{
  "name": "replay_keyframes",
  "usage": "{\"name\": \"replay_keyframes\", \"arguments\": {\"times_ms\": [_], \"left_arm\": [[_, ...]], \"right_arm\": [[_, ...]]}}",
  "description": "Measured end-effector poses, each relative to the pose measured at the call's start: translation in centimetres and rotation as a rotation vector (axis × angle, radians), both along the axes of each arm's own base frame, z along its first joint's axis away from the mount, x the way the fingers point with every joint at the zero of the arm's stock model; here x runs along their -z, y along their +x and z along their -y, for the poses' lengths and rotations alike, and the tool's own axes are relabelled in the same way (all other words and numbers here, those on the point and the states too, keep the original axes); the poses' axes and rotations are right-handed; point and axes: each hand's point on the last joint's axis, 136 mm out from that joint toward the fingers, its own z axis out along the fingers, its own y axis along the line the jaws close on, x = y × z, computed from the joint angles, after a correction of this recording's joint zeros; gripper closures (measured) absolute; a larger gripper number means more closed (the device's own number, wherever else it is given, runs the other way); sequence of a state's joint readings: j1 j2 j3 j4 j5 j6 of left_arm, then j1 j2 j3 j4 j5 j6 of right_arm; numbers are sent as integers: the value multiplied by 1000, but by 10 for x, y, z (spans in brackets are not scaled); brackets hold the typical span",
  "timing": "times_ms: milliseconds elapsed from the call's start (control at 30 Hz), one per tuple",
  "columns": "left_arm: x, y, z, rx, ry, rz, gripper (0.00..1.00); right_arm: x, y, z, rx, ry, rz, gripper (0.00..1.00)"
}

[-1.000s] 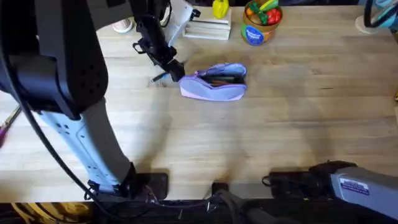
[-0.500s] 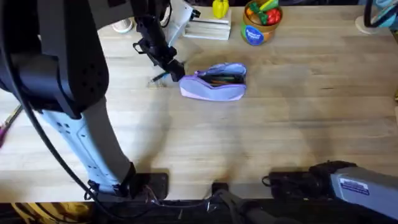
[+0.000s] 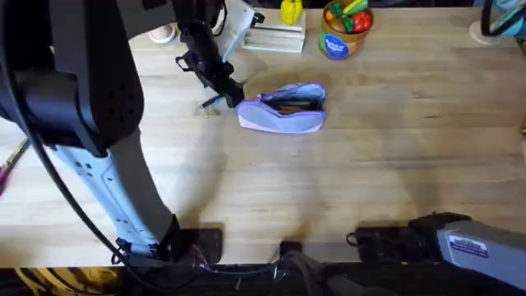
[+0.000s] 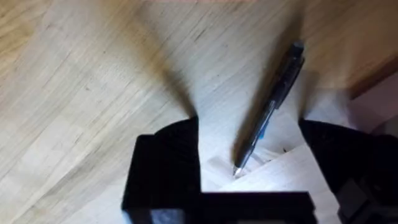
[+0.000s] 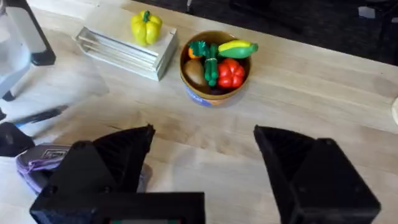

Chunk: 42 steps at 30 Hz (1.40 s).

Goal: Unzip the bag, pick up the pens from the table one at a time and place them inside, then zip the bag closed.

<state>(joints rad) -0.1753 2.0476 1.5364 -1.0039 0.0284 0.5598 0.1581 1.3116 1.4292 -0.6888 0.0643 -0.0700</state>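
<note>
Overhead, the left gripper (image 3: 233,92) sits too small and dark for us to read its fingers. It partly covers a pen (image 3: 210,102). Pens inside the bag (image 3: 282,108) blur together; we cannot count them. In the right wrist view, the bag (image 5: 34,160) is mostly hidden behind a finger (image 5: 106,162).

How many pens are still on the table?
1 on the table: a pen lying between the open left end effector's fingers, left of the bag. Dark shapes inside the open bag may be more pens.
</note>
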Motion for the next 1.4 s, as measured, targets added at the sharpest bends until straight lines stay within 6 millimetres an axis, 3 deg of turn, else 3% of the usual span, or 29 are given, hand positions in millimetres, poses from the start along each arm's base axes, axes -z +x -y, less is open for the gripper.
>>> {"name": "replay_keyframes", "arguments": {"times_ms": [67, 300, 333, 733, 867, 1000, 1200, 1300, 1400], "left_arm": [[0, -1, 0, 1, 0, -3, 188], [0, 1, -2, -2, 13, 4, 919], [0, 1, -3, -3, 14, 5, 944], [-2, 1, -5, -10, 13, 2, 954], [-12, -2, -8, -21, -3, 11, 958], [-53, 1, -2, -26, -73, 107, 961], [-145, -4, 18, 10, -229, 331, 960], [-177, -12, 31, 40, -320, 399, 960], [-194, -21, 48, 79, -433, 408, 960]], "right_arm": [[0, 0, 0, 0, 0, 1, 3], [0, 0, 0, 2, -2, 1, 3], [0, 0, 0, 2, -2, 1, 3], [0, 0, 0, -16, -25, 3, 3], [0, 0, 1, -22, -33, 4, 3], [-1, 1, 6, -6, -67, 10, 3], [-7, 0, 33, 98, -176, 30, 4], [-16, -12, 33, 90, -170, 46, 3], [-24, -32, 28, 55, -140, 46, 4]]}}
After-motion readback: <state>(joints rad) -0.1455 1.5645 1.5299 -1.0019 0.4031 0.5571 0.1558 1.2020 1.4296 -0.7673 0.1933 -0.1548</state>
